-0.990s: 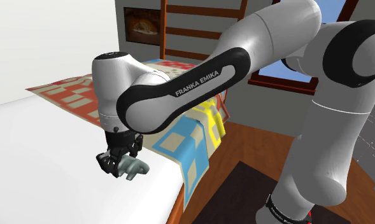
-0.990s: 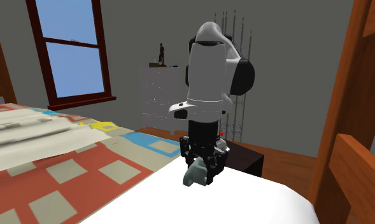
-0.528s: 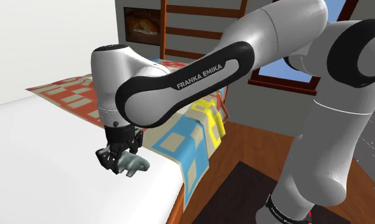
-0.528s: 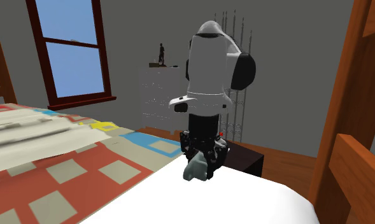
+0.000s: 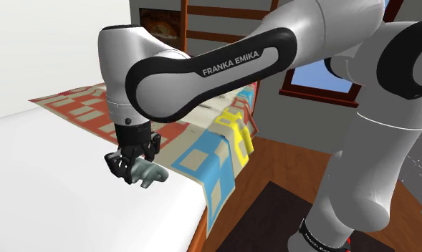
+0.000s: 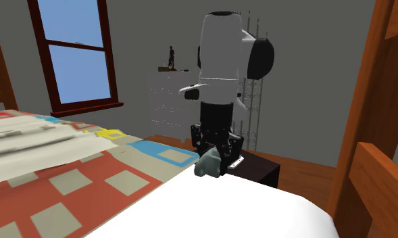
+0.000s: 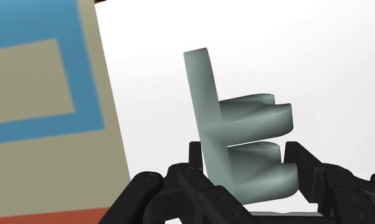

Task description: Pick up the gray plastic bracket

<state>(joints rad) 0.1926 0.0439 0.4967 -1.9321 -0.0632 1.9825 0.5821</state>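
Bracket point(image 7: 208, 121) looks light, stiff, a bit slick, so we'd hold it low across both prongs point(image 7: 259, 105). Gripper point(image 5: 133, 168) fingers point(image 7: 310, 172) pinch it there, by the bed point(image 5: 51, 179) edge.

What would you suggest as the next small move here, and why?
Probably raise the claw straight up: it clasps the grey bracket, which seems only just off the white bed near its edge, so more height would clear the patterned quilt beside it.
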